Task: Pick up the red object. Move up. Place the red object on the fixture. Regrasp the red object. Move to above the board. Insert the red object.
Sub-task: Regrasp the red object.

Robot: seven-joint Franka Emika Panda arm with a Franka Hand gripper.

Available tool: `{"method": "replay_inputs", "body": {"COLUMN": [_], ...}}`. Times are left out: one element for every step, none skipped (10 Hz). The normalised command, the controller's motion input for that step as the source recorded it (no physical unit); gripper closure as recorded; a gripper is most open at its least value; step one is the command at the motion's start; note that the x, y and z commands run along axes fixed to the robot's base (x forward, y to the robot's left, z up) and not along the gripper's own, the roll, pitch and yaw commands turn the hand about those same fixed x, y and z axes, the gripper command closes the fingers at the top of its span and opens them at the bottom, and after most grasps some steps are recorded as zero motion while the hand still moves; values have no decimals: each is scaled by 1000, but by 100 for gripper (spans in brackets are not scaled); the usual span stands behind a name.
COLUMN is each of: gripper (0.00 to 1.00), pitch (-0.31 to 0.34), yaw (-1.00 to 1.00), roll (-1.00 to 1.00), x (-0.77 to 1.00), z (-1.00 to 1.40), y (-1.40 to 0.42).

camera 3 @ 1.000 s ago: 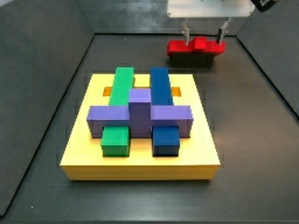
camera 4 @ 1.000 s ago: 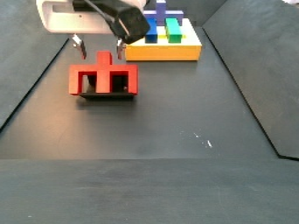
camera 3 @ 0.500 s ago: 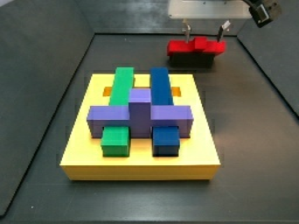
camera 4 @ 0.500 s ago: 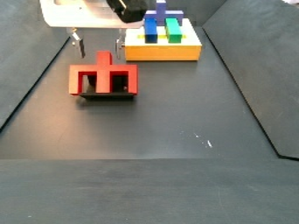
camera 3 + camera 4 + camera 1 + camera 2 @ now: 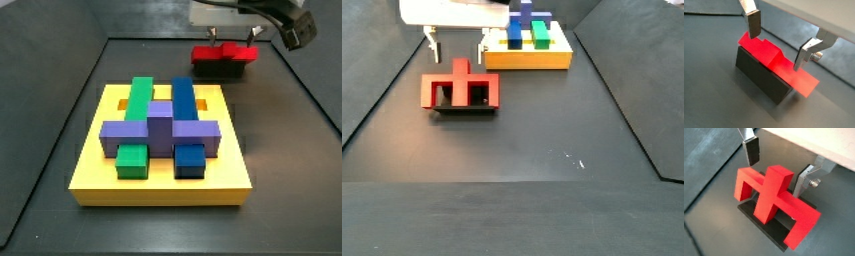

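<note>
Your red object (image 5: 462,90) sits on the fixture (image 5: 761,76), stub pointing up, well apart from the yellow board (image 5: 160,190) at the fixture's 7 o'clock in a side view. The gripper (image 5: 457,44) hangs directly above it at 12 o'clock, fingers (image 5: 751,150) spread apart, holding nothing, clear of the red bar.

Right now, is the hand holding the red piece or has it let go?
Let go: the open hand hovers above the red piece, fingers clear of it.
</note>
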Motion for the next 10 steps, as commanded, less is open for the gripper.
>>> {"method": "replay_inputs", "body": {"gripper": [0, 0, 0, 0, 0, 0, 0, 0, 0, 0], "pitch": [0, 0, 0, 0, 0, 9, 46, 0, 0, 0], "yaw": [0, 0, 0, 14, 29, 103, 171, 254, 251, 251], "roll": [1000, 1000, 1000, 1000, 1000, 1000, 1000, 963, 774, 657], "x": [0, 0, 0, -3, 0, 143, 300, 146, 69, 86], "z": [0, -54, -54, -31, -60, -43, -71, -166, -160, -189], "y": [-323, -186, -23, 0, 0, 0, -109, -86, -37, -34]}}
